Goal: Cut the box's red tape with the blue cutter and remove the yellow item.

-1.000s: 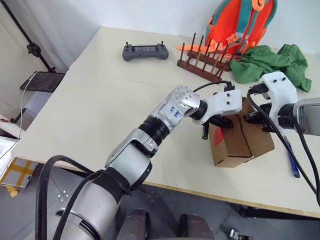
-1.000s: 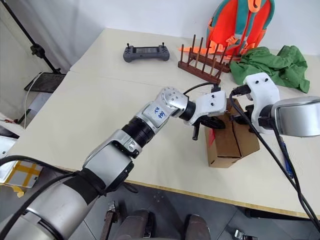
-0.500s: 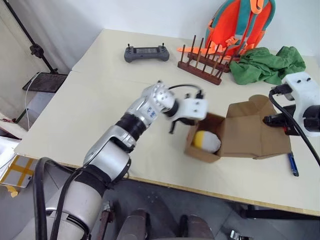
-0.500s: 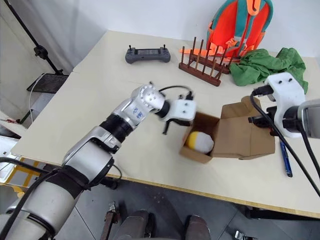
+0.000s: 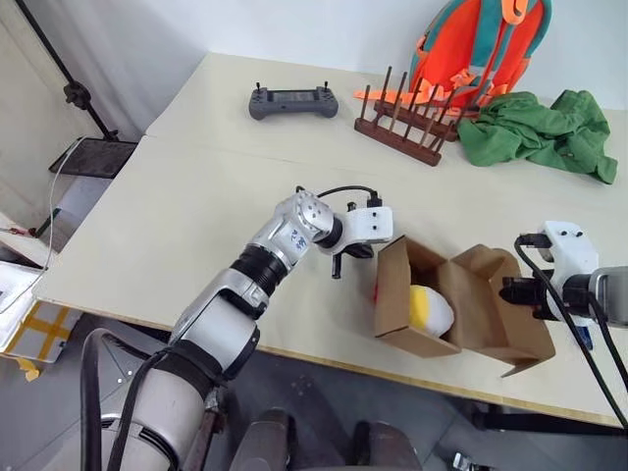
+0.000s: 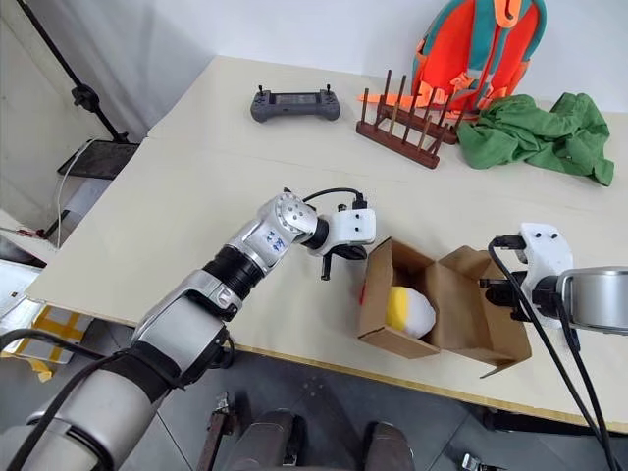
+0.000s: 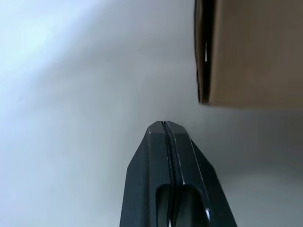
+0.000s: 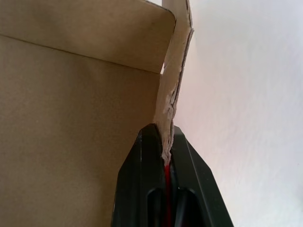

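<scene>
Cardboard fills the space ahead of the right gripper: its two black fingers are pinched on the edge of one flap of the box, with a sliver of the red tape caught between them at the flap's lower end. The flap rises straight out from between the fingertips, and the carton's brown wall spreads away to one side of them.

The box lies open on the table, mouth turned up and toward the near edge. The yellow item sits inside it, well in from the pinched flap and beyond the reach of either pair of fingers.

The left gripper has its fingers pressed together with nothing between them, tips pointing down at the tabletop. It hangs just beside the box's outer flap, apart from it; from the left wrist, that brown wall stands off to one side ahead of the fingertips, with bare table directly past them.

A slim blue tip, seemingly the blue cutter, peeks out on the table just behind the right gripper's wrist, mostly hidden.
</scene>
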Tool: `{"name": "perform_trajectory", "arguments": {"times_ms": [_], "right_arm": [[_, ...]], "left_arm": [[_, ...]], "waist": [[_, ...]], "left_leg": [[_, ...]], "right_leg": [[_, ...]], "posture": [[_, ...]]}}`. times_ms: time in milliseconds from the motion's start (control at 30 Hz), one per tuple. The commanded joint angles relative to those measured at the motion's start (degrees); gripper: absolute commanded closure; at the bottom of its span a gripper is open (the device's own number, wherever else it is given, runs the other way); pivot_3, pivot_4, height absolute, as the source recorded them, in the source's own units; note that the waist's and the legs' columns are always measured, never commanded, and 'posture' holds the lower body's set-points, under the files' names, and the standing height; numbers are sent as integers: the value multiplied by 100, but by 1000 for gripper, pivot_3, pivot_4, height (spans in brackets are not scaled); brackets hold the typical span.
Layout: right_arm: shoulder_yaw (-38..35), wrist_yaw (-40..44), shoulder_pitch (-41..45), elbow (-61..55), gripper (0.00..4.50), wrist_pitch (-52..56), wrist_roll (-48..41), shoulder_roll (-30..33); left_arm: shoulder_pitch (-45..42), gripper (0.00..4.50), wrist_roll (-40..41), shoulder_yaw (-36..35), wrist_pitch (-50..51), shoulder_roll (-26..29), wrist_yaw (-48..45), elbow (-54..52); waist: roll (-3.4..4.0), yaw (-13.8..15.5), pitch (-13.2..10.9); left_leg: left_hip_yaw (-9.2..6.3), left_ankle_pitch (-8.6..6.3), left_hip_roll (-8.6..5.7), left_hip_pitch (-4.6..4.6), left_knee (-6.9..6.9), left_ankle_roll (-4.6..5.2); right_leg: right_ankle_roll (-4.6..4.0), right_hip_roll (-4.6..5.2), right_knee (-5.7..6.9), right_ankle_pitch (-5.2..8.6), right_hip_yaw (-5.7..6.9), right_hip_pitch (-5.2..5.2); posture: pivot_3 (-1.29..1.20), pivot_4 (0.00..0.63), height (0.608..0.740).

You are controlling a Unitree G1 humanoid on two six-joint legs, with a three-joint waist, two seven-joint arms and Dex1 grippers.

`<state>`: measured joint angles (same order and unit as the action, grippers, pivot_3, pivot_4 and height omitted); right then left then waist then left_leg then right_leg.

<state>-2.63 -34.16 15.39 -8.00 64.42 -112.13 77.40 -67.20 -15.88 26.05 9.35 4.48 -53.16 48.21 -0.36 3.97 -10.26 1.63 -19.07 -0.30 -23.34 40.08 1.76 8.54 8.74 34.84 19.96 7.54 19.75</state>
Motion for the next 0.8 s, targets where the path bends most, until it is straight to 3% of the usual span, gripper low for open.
{"name": "perform_trajectory", "arguments": {"times_ms": [33, 233, 400, 500, 567, 667, 800], "right_arm": [[-142, -169, -13, -113, 4492, -172, -87, -135], [-100, -364, -57, -124, 4492, -340, -14, -390], [-118, -530, 35, -257, 4492, -312, -4, -265], [-115, -563, 270, -307, 4492, -179, -18, -13], [-53, -543, 552, -269, 4492, -85, -57, 126], [97, -469, 912, -164, 4492, 55, -40, 196], [284, -384, 1354, 41, 4492, 275, 62, 215]], "left_arm": [[7, 4500, 31, -82, 32, -82, 94, -22], [51, 4500, 62, -145, 84, -126, 210, -7], [-123, 4500, 340, -606, 232, -103, 408, 38], [-538, 4500, 1045, -1419, 426, -162, 475, 67], [-973, 4500, 1795, -1952, 840, -203, -79, -284], [-1180, 4500, 2202, -1900, 1468, -231, -882, -820], [-996, 4500, 2000, -1059, 1357, -264, -1567, -1534]], "waist": [[0, -10, 0], [1, -32, 0], [1, -53, 0], [3, -69, -3], [3, -85, -5], [4, -79, -4], [7, -79, -2]], "left_leg": [[4, 0, 1, 0, -2, 0], [28, 0, 3, -1, -4, -1], [29, 0, 4, -1, -4, 0], [29, 0, 4, -8, -3, -1], [30, 3, 5, -33, 4, -3], [30, 12, 3, -87, 12, -8], [31, 11, -1, -77, -8, -8]], "right_leg": [[0, 0, 0, 0, 0, 3], [0, -1, 0, 0, 0, 8], [0, 0, 1, 0, -2, 10], [0, 0, 2, 0, -4, 18], [1, 1, 14, 0, -9, 48], [3, -1, 23, -2, 0, 99], [3, 0, 17, -2, 11, 91]], "posture": [[0, 150, 740], [0, 150, 740], [0, 150, 740], [0, 150, 740], [0, 150, 740], [0, 150, 740], [0, 150, 740]]}}
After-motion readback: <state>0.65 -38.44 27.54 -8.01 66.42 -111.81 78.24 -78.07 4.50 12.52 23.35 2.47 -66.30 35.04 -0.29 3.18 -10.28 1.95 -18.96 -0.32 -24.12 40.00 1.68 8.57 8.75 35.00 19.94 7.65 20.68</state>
